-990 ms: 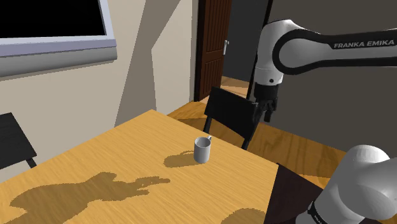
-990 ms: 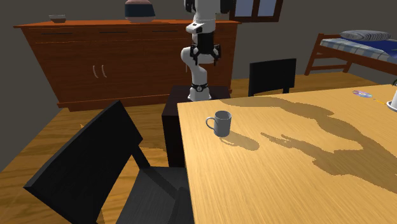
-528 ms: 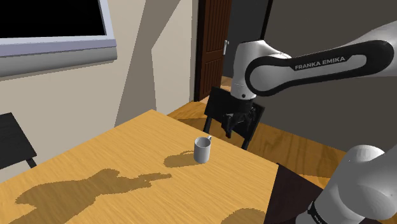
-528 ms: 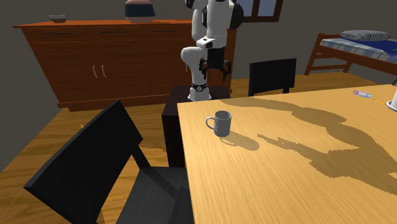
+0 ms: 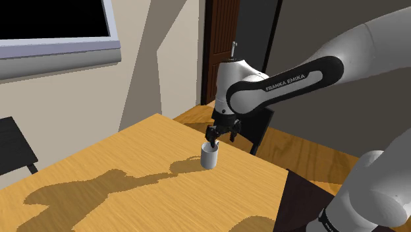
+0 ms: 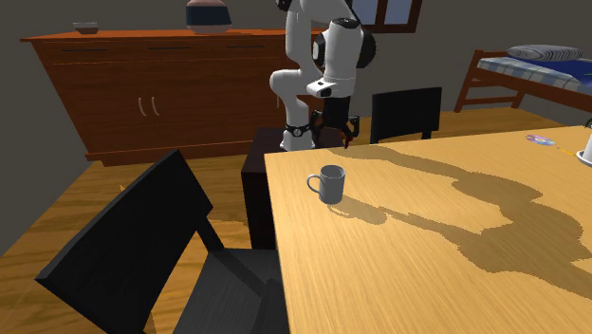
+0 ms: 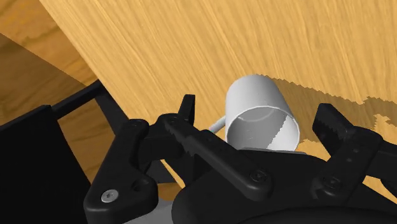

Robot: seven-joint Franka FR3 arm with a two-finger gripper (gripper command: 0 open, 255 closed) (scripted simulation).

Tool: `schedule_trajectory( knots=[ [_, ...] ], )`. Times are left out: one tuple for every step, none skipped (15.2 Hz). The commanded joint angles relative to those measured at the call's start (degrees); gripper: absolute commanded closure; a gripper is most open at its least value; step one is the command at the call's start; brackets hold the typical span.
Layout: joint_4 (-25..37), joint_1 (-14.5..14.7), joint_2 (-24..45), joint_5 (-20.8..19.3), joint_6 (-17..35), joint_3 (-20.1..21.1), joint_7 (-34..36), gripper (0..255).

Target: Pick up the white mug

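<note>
1. Gripper (image 7: 259, 116): fingers spread wide, nothing held and nothing touching them. It hangs above the table (image 5: 125, 165).
2. White mug (image 7: 256, 95): upright on the table, below the gripper and between the two fingers' lines, mouth up. In the shoulder view the fingertips sit just above its rim.
3. Risk, handle: it juts out toward one finger. If you descend as aligned, that finger could land on the handle or rim instead of sliding past the wall, and the mug would tip or skid.
4. Risk, centring: the mug looks nearer one finger than the other. On closing, the nearer finger would likely push it sideways before the far one meets it.
5. Risk, edge: the mug stands near the table edge, with a black chair (image 6: 406, 112) beyond. A hard shove could send it off.
6. Hard to read: most of the handle is behind a finger in the wrist view, and the near part of the mug's rim is covered by the gripper body.
7. You cannot judge the exact gap between fingertips and rim, so treat the remaining descent as unknown.
</note>
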Motion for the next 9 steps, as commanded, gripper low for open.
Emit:
schedule_trajectory(
  knots=[
    [2.25, -0.25, 4.48, -2.00, 2.93, 1.32, 3.99, 0],
    [3.54, -0.37, 6.74, -3.23, 4.12, 1.78, 5.89, 0],
    [4.93, -0.43, 9.02, -4.57, 5.21, 2.15, 7.84, 0],
    [6.40, -0.43, 11.31, -5.99, 6.19, 2.42, 9.80, 0],
    [7.96, -0.35, 13.60, -7.48, 7.05, 2.58, 11.78, 0],
    [9.60, -0.18, 15.90, -9.02, 7.80, 2.64, 13.75, 0],
    [11.05, 0.05, 17.82, -10.31, 8.34, 2.58, 15.38, 0],
    [10.77, 0.16, 18.28, -10.58, 9.05, 2.45, 15.60, 0],
    [10.49, 0.22, 18.75, -10.86, 9.75, 2.37, 15.84, 0]
  ],
)
